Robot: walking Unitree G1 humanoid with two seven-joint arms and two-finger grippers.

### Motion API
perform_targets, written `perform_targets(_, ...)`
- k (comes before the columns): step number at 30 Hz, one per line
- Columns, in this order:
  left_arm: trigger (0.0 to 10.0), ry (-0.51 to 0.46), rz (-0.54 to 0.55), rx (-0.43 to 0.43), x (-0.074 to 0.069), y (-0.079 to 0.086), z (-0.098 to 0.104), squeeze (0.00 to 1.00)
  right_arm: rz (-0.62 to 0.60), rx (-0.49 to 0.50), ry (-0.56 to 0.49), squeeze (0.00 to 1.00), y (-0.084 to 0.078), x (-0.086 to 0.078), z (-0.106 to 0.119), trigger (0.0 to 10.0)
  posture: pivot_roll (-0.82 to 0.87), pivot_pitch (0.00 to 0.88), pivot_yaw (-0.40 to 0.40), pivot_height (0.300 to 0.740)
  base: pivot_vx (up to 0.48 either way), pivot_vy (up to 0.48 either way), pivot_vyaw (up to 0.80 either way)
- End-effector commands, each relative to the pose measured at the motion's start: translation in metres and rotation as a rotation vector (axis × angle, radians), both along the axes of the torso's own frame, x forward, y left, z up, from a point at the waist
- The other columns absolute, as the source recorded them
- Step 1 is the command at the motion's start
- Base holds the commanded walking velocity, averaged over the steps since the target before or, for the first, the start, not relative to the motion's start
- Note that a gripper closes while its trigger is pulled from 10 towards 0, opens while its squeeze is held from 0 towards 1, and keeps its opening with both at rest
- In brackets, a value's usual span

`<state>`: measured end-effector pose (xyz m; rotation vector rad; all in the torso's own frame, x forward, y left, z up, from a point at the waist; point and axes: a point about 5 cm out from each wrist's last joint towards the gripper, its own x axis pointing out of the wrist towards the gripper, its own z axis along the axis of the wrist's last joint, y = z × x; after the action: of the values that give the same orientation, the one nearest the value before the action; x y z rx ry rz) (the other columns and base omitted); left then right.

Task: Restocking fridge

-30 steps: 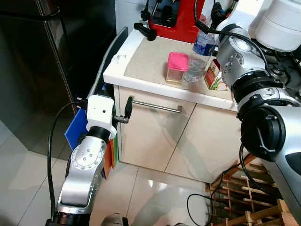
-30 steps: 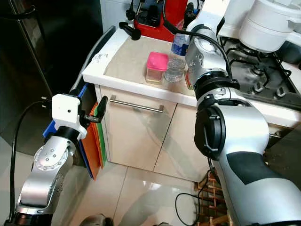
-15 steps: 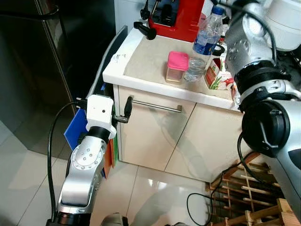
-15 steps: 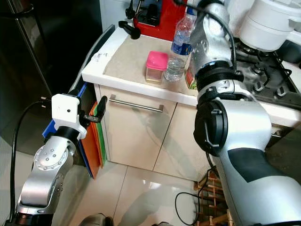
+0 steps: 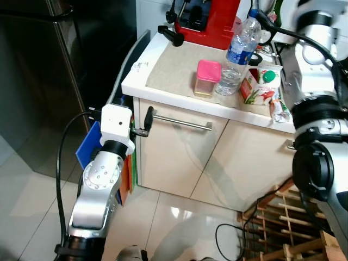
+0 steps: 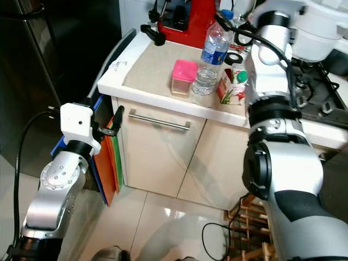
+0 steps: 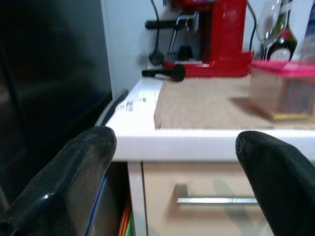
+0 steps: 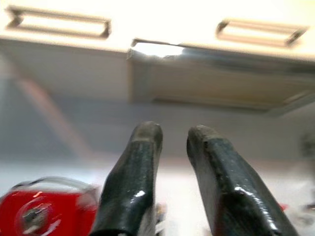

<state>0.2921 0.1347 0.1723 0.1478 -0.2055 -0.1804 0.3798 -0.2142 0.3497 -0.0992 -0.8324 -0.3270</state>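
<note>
Bottle (image 5: pixel 236 57) is stood on counter (image 5: pixel 176 70) between pink-lidded jar (image 5: pixel 206 78) and carton (image 5: pixel 260 85), unheld | fridge (image 5: pixel 49 81) is seen shut, at left | right gripper (image 8: pixel 170 172) is raised above, fingers narrowly parted, empty | left gripper (image 7: pixel 177 172) is held wide, empty, facing drawer handle (image 5: pixel 182 122) | step judged: picking an item; next: a lowered, opened right gripper is called for.
</note>
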Motion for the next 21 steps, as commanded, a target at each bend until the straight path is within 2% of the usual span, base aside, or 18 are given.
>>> perform_targets(1, 10.0, -0.012, -0.04, -0.001, 0.003, -0.007, 0.002, 0.0, -0.08, 0.034, 0.071, 1.0, -0.018, -0.004, -0.024, 10.0, 0.07, 0.0, -0.081, 0.74, 0.0, 0.0, 0.0)
perform_targets(3, 10.0, -0.015, -0.063, 0.001, 0.007, -0.012, 0.004, 0.0, -0.107, 0.106, 0.203, 1.0, -0.029, -0.005, -0.063, 10.0, 0.06, 0.0, -0.073, 0.74, 0.0, 0.0, 0.0)
perform_targets(4, 10.0, -0.009, -0.071, 0.004, 0.008, -0.013, 0.003, 0.0, -0.11, 0.125, 0.284, 1.0, -0.028, -0.005, -0.084, 10.0, 0.04, 0.0, -0.065, 0.74, 0.0, 0.0, 0.0)
perform_targets(6, 10.0, 0.04, -0.167, -0.081, 0.007, -0.019, -0.001, 0.0, -0.071, 0.165, 0.417, 1.0, -0.016, -0.009, -0.119, 10.0, 0.01, 0.0, -0.048, 0.74, 0.0, 0.0, 0.0)
perform_targets(7, 10.0, 0.041, -0.181, -0.08, 0.007, -0.021, -0.001, 0.0, -0.055, 0.162, 0.455, 1.0, -0.009, -0.013, -0.131, 10.0, 0.0, 0.0, -0.04, 0.74, 0.0, 0.0, 0.0)
perform_targets(8, 10.0, 0.037, -0.184, -0.074, 0.007, -0.021, -0.001, 0.0, -0.049, 0.156, 0.47, 1.0, -0.005, -0.015, -0.136, 10.0, -0.01, 0.0, -0.038, 0.74, 0.0, 0.0, 0.0)
perform_targets(12, 10.0, 0.065, -0.157, -0.059, 0.013, -0.021, -0.008, 0.0, 0.02, 0.098, 0.595, 1.0, 0.019, -0.044, -0.179, 10.0, -0.04, 0.0, -0.037, 0.74, 0.0, 0.0, 0.0)
perform_targets(15, 10.0, 0.085, -0.142, -0.062, 0.015, -0.021, -0.014, 0.0, 0.071, 0.058, 0.696, 1.0, 0.028, -0.065, -0.206, 10.0, -0.05, 0.0, -0.042, 0.74, 0.0, 0.0, 0.0)
perform_targets(16, 10.0, 0.085, -0.142, -0.062, 0.015, -0.021, -0.014, 0.0, 0.071, 0.058, 0.696, 1.0, 0.028, -0.065, -0.206, 10.0, -0.05, 0.0, -0.042, 0.74, 0.0, 0.0, 0.0)
perform_targets(17, 10.0, 0.089, -0.126, -0.064, 0.014, -0.019, -0.015, 0.0, 0.106, 0.032, 0.746, 1.0, 0.031, -0.079, -0.219, 10.0, -0.04, 0.0, -0.046, 0.74, 0.0, 0.0, 0.0)
perform_targets(18, 10.0, 0.096, -0.105, -0.079, 0.013, -0.016, -0.018, 0.0, 0.136, 0.022, 0.756, 1.0, 0.034, -0.085, -0.222, 10.0, -0.04, 0.0, -0.048, 0.74, 0.0, 0.0, 0.0)
perform_targets(21, 10.0, 0.1, -0.092, -0.088, 0.011, -0.014, -0.021, 0.0, 0.153, 0.017, 0.753, 1.0, 0.034, -0.09, -0.219, 10.0, -0.04, 0.0, -0.052, 0.74, 0.0, 0.0, 0.0)
